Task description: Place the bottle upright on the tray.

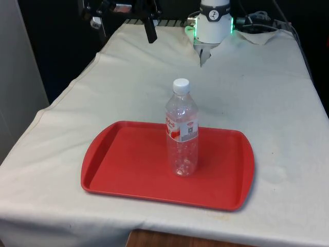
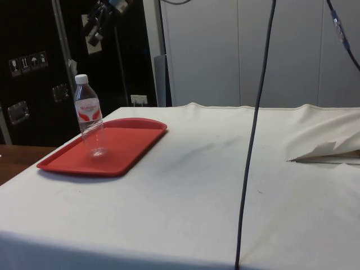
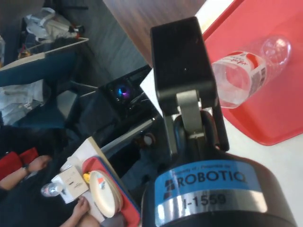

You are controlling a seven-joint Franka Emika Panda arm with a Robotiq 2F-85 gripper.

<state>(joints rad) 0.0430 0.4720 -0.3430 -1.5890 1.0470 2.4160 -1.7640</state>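
A clear plastic bottle [image 1: 182, 131] with a white cap and a red-and-white label stands upright on the red tray [image 1: 128, 164], slightly towards the front view's right of the tray's middle. In the side view the bottle [image 2: 90, 115] stands on the tray [image 2: 124, 149] near the table's left end. My gripper [image 1: 149, 28] hangs high above the table's far left corner in the front view, well away from the bottle and holding nothing. It is up in the air beyond the tray in the side view too [image 2: 97, 25]. The wrist view looks past the gripper [image 3: 182, 66] at the bottle [image 3: 241, 78] and the tray [image 3: 279, 109].
The tray lies close to the table's front edge [image 1: 169, 237]. A raised fold of cloth [image 1: 205, 54] sits near the robot's base. A black cable [image 2: 253, 135] hangs down across the side view. A person's hand [image 3: 80, 208] shows off the table.
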